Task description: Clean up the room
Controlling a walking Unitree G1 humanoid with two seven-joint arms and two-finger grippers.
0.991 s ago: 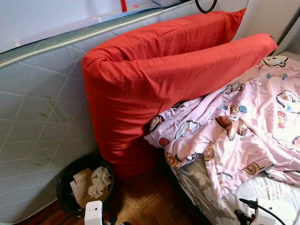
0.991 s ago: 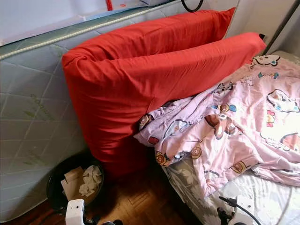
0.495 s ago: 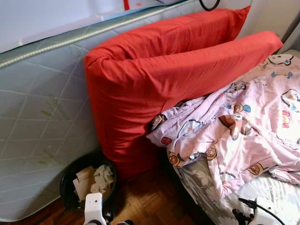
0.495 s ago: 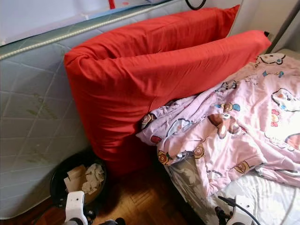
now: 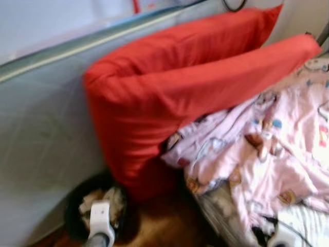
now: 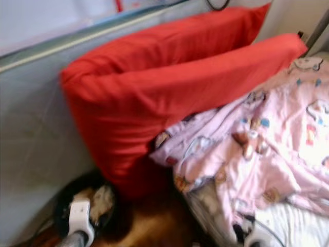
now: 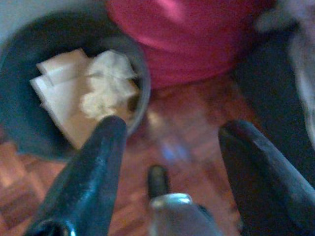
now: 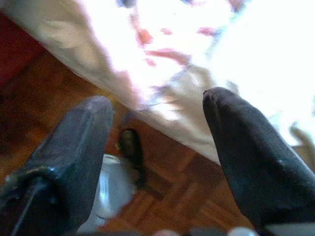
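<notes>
One long red cushion (image 5: 190,82), folded double, leans against an upright grey-green mattress (image 5: 41,128). A crumpled pink cartoon-print blanket (image 5: 267,149) lies on the bed at the right. A black bin (image 5: 77,206) with paper and tissues (image 7: 93,88) stands on the floor below the cushion. My left gripper (image 7: 170,147) hangs open over the wood floor beside the bin, holding nothing. My right gripper (image 8: 157,132) is open above the bed's edge, with nothing between its fingers. The eye views are blurred.
Wooden parquet floor (image 5: 164,226) runs between the bin and the bed. The bed's white sheet (image 5: 308,226) shows at the lower right. A pale wall (image 5: 51,20) rises behind the mattress.
The whole picture has shifted and blurred, so the camera is moving. My left wrist has risen a little into the lower left of the eye views. The things have not moved.
</notes>
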